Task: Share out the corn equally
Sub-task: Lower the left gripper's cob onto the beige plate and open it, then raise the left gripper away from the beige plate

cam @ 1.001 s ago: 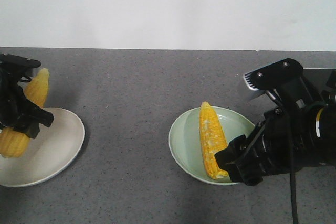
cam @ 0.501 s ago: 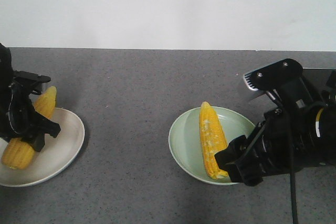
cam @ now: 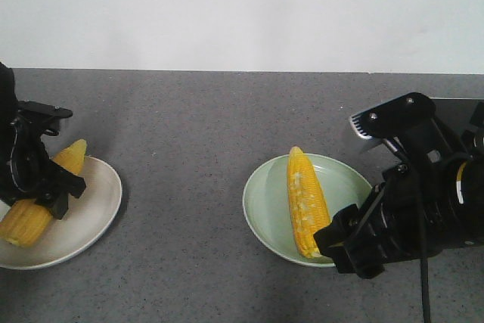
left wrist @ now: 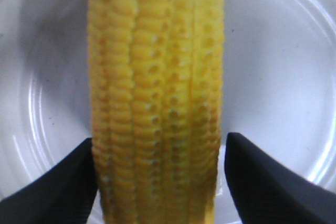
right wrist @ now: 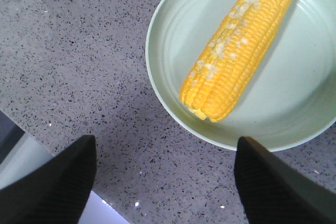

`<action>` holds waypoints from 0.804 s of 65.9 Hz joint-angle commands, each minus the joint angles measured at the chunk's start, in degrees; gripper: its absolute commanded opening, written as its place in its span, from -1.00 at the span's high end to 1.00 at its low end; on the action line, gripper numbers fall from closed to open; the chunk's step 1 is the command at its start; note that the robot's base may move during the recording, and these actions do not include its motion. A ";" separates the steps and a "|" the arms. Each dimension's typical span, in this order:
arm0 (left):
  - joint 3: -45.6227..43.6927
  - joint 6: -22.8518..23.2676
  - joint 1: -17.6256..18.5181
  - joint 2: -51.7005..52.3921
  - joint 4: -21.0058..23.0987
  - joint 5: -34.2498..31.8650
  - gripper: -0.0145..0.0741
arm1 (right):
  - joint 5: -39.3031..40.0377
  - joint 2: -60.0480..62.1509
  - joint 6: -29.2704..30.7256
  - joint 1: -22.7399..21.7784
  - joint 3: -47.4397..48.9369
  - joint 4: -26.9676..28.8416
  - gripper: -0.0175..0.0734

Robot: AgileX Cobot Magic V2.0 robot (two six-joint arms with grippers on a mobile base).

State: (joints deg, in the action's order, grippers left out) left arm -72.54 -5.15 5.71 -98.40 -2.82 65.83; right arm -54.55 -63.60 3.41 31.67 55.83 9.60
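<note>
One corn (cam: 34, 200) lies on the white plate (cam: 91, 213) at the left edge, held tight between the left jaws (cam: 38, 187). Another corn (cam: 304, 202) lies in the green plate (cam: 261, 217) at lower right. The right jaws (right wrist: 165, 182) hang spread wide above the counter (cam: 189, 141), holding nothing.

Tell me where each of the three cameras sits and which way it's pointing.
Exterior front view: above the grey table, facing the wall; both arms show, left claw and right claw.
Left wrist view: straight down on the corn held over the white plate; fingertips show.
Right wrist view: down at the green plate and its cob.
The green plate shows in both front and right wrist views.
</note>
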 commanded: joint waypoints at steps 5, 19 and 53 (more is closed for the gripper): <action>-1.60 -0.47 0.02 8.05 1.30 -1.85 -0.44 | 2.16 1.11 0.43 0.14 1.40 0.32 -0.54; -1.55 -4.72 0.80 17.25 8.33 -3.32 -0.43 | 2.16 1.11 0.43 0.14 1.40 0.32 -0.54; 17.58 -8.22 6.48 42.13 15.54 -17.27 -0.43 | 2.40 1.11 0.54 0.14 1.40 0.26 -0.54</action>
State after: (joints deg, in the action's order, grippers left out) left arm -57.53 -13.18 11.47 -61.30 10.70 54.09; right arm -54.62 -63.60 3.41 31.67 55.83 9.60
